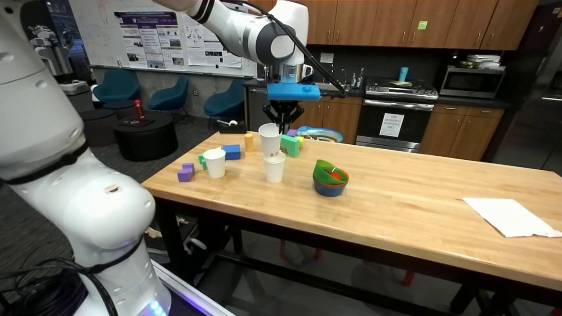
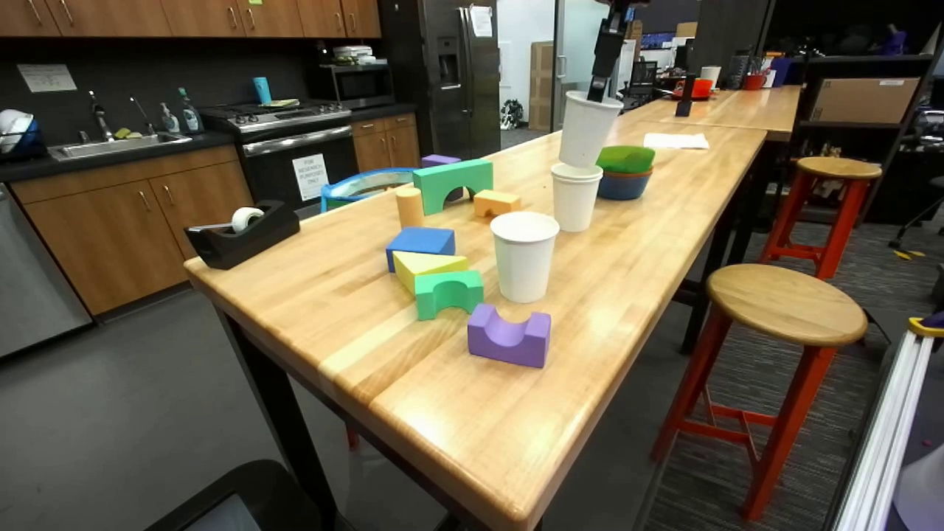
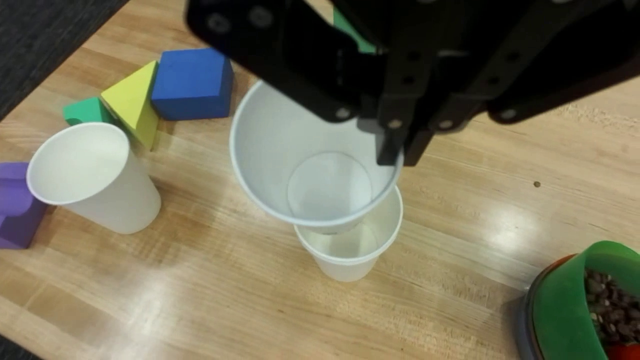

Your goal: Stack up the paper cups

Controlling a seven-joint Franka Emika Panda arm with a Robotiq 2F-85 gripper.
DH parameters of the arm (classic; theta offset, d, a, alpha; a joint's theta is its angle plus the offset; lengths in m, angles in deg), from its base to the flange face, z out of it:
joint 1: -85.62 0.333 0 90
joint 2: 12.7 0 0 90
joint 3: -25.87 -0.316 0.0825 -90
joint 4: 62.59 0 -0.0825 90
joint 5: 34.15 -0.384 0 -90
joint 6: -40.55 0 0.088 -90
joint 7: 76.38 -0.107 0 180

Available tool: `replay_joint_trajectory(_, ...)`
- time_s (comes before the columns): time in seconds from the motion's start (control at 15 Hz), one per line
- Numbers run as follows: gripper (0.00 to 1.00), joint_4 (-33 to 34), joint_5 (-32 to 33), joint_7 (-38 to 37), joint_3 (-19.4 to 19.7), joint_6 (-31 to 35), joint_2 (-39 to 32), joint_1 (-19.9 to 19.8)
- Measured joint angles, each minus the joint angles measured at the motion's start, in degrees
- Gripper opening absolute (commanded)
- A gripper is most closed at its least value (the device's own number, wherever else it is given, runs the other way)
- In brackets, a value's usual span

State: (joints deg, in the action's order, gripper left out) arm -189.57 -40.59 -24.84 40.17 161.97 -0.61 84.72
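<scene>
The held cup [image 2: 588, 133], its long axis tilted slightly, hangs from the fingers [image 3: 389, 150], which pinch its rim. Its base is right above the mouth of the lower cup [image 1: 275, 171], contact unclear; lowering should nest them. The third cup [image 2: 525, 262] stands apart.

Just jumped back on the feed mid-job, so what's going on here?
The robot arm has its pincer shut on the rim of a white paper cup, holding it slightly tilted. The base is at or just above the mouth of a second cup standing upright on the table; whether it has dipped in, I can't tell. A third cup stands upright and apart, near the purple block, not yet stacked.
</scene>
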Motion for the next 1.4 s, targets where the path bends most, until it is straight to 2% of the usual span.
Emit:
replay_joint_trajectory(0.73,0.01,2.1,-0.7,0.0,-0.6,-1.1,-4.3,-0.7)
replay_joint_trajectory(1.4,0.01,2.6,-0.4,-0.3,-1.7,-1.3,-5.3,-1.6)
